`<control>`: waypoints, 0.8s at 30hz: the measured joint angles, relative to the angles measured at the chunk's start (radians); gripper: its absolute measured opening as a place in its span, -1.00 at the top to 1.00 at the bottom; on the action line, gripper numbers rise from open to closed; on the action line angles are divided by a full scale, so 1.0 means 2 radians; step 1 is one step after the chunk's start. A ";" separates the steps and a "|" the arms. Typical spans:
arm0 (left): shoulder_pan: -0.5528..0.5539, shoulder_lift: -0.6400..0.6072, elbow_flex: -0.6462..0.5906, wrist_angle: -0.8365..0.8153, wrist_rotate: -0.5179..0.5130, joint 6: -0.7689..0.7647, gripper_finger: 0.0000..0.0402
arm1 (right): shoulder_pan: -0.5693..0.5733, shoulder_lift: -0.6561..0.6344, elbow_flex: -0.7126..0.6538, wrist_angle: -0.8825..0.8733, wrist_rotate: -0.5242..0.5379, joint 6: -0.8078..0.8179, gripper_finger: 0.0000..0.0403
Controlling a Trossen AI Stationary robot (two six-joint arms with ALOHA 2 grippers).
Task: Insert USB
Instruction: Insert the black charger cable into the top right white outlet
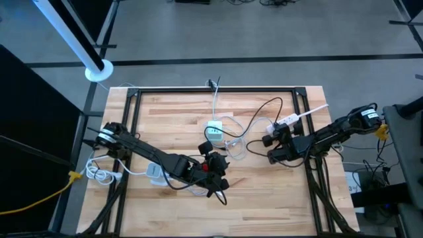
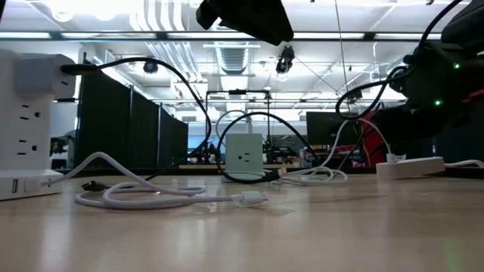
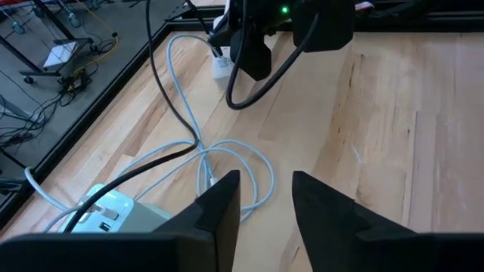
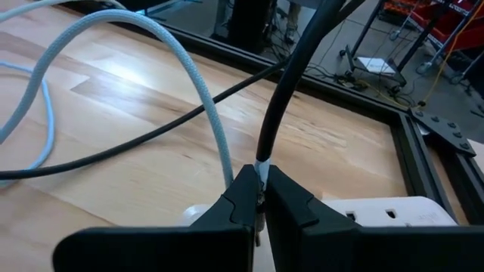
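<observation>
While the black cable (image 4: pixel 291 72) sits pinched at its end in the right pincer (image 4: pixel 261 198) over the bench's right side, beside the power strip (image 4: pixel 393 211), insertion seems pending: align plug with port. The left pincer (image 3: pixel 265 200) hovers parted, empty.

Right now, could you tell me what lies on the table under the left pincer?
Under the left pincer, its fingers apart and holding nothing, lie loops of white cable crossed by a black cable, beside a white power adapter. The fingers hide the wood directly below.

Robotics lab, fluorescent ceiling lights (image 2: pixel 227 34), dark partitions (image 2: pixel 121 121), equipment stands (image 4: pixel 393 45)
</observation>
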 joint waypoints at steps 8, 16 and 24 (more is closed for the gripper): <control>0.000 0.000 0.000 -0.001 0.000 0.000 0.45 | 0.005 0.000 0.008 -0.044 -0.014 0.027 1.00; -0.001 0.000 0.000 -0.001 0.000 0.000 0.41 | 0.014 0.000 0.011 -0.052 -0.030 0.033 1.00; -0.001 0.000 -0.001 -0.001 0.000 0.001 0.45 | 0.014 0.000 0.015 -0.062 -0.035 0.033 0.99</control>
